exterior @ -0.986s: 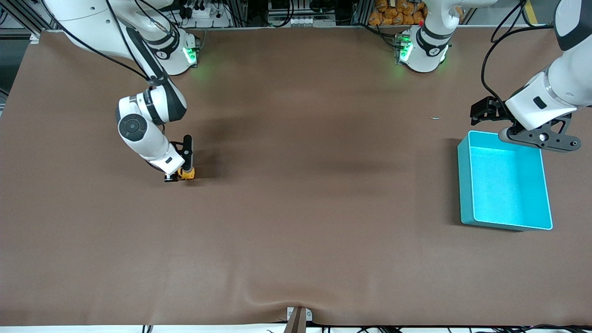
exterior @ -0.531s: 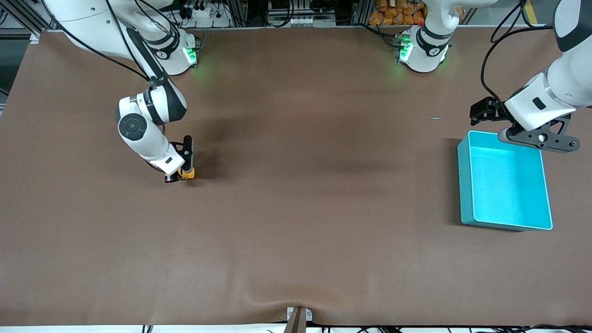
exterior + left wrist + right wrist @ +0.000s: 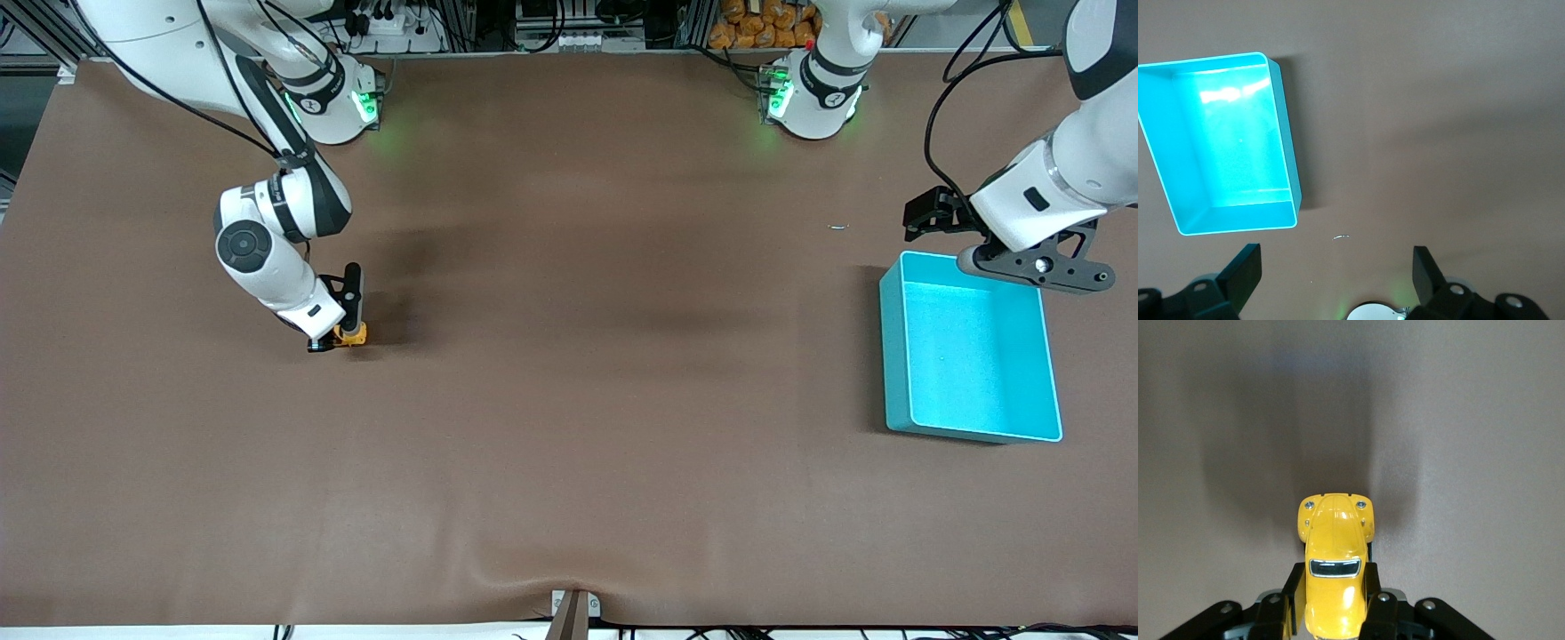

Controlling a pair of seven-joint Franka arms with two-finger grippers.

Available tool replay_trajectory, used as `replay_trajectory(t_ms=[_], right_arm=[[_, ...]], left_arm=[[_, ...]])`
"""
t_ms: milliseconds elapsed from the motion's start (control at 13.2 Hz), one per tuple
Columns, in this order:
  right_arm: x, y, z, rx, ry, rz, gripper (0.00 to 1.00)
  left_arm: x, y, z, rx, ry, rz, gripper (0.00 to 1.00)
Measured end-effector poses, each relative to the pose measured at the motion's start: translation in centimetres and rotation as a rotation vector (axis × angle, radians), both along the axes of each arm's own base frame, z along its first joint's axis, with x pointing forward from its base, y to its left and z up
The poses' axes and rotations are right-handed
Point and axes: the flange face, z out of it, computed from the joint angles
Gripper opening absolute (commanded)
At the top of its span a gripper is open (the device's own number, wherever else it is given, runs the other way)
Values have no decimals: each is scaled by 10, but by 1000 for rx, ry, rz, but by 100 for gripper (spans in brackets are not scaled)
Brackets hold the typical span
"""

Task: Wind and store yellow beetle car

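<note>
The yellow beetle car (image 3: 356, 335) is tiny and orange-yellow, down at the brown table surface toward the right arm's end. My right gripper (image 3: 343, 339) is shut on its sides. In the right wrist view the car (image 3: 1335, 547) points away from the wrist, with black fingers (image 3: 1293, 590) pressed against both flanks and my right gripper (image 3: 1333, 590) closed around its rear half. My left gripper (image 3: 1037, 264) hangs open and empty over the rim of the turquoise bin (image 3: 893, 307) that lies farthest from the front camera. Its fingers (image 3: 1245, 272) stand wide apart.
The turquoise bin (image 3: 1289, 157) is empty and stands toward the left arm's end of the table. A small pale scrap (image 3: 837, 227) lies on the table (image 3: 587, 373) near it. The left arm waits.
My right gripper has shifted slightly toward the right arm's end of the table, taking the car with it. The left arm has not moved.
</note>
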Motion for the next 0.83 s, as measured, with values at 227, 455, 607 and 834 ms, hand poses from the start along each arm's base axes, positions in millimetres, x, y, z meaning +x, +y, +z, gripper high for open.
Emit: replay_trajectory(t_ms=[227,455,607,834], right_arm=[[3,-21,0,-1,6,-10,24],[6,-61,-1,-2,14,-15,24],[6,-82,-1,-1,17,-11,24],[7,-109,-2,0,20,1,24]], left_arm=[[0,0,0,0,0,0,100],[0,0,-2,1,4,0,100],[0,0,-3,1,7,0,100],[0,0,-4,1,9,0,100]])
